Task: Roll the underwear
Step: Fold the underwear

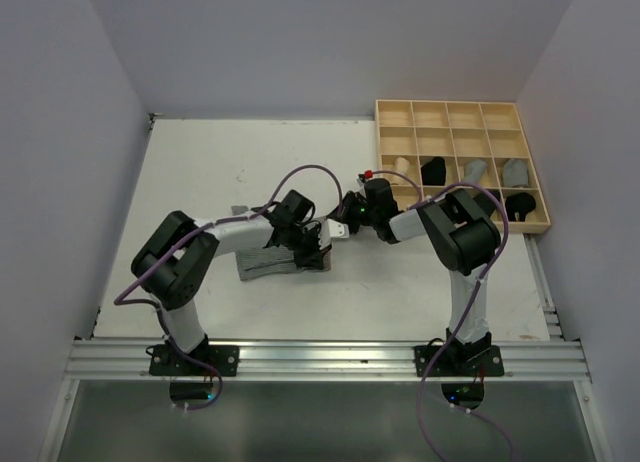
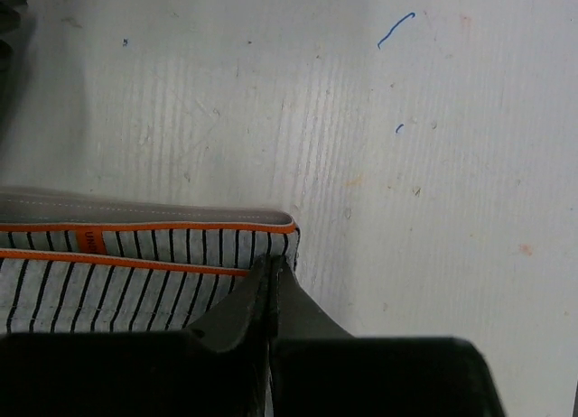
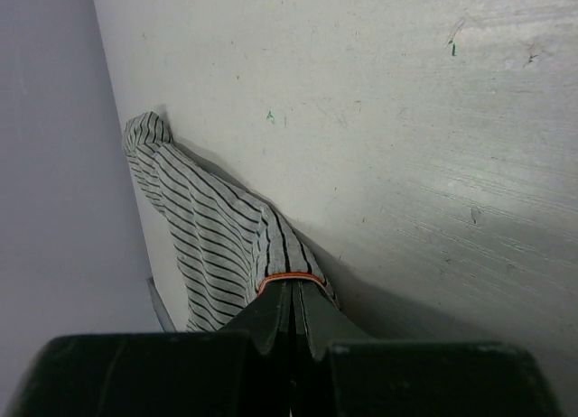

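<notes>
Table (image 1: 210, 172), one. Wooden tray (image 1: 447, 103), one, holding five pieces of rolled underwear (image 1: 434, 169), each in its own compartment. Striped underwear (image 2: 108, 286), one, well left of the tray and not yet rolled. Left gripper (image 2: 273, 271) and right gripper (image 3: 293, 295), two, each pinched tight on its orange-trimmed edge. Step judged: spreading the piece out. Next move calls for letting go with the left gripper, then regripping.
</notes>
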`<control>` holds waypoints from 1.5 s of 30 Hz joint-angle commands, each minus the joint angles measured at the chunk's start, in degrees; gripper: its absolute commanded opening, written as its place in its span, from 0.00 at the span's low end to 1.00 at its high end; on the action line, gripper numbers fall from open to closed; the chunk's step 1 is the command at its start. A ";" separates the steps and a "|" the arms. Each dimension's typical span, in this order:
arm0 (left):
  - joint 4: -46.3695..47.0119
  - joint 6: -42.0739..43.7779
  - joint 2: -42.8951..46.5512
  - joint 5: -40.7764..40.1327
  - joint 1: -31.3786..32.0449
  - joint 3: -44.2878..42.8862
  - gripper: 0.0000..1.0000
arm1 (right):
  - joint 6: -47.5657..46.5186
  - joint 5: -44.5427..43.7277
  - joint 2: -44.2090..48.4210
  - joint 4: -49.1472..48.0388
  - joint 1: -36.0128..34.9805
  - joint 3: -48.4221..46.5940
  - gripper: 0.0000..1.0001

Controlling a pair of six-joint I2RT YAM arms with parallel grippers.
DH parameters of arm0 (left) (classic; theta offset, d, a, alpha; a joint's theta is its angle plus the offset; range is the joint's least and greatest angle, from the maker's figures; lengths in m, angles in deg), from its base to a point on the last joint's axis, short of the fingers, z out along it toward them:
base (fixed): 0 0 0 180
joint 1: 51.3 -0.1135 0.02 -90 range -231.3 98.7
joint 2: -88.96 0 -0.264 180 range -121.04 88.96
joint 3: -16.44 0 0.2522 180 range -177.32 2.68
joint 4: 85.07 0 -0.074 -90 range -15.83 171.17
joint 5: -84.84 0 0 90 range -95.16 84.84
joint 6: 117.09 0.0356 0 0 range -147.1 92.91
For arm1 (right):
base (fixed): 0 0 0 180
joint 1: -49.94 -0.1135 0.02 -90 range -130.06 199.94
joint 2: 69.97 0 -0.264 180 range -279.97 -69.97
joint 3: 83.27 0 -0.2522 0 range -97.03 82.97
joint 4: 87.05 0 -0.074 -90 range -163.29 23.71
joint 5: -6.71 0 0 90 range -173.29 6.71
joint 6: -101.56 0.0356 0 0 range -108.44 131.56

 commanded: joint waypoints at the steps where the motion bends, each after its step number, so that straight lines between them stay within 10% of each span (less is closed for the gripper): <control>1: 3.37 -3.03 -0.42 0.68 0.43 -1.67 0.00 | -1.00 -0.85 0.75 0.81 -0.28 1.22 0.00; 6: 2.67 -3.39 5.17 -0.01 0.34 -2.56 0.33 | -1.53 -0.94 0.66 1.42 -0.37 1.48 0.00; 10: -1.36 -1.99 14.59 -3.44 -0.18 -2.29 0.40 | -2.84 -0.94 0.57 2.56 -0.37 1.57 0.00; 20: -16.75 11.37 24.36 -14.78 -8.18 6.48 0.33 | -4.95 -0.85 0.40 4.85 -0.37 1.92 0.00; 40: -10.78 10.06 14.43 -21.90 -8.09 9.14 0.20 | -6.80 -1.20 0.04 8.11 -0.37 0.78 0.00; 45: -10.78 9.97 14.61 -21.90 -8.18 9.14 0.04 | -6.80 -1.20 -0.13 8.28 -0.37 0.60 0.00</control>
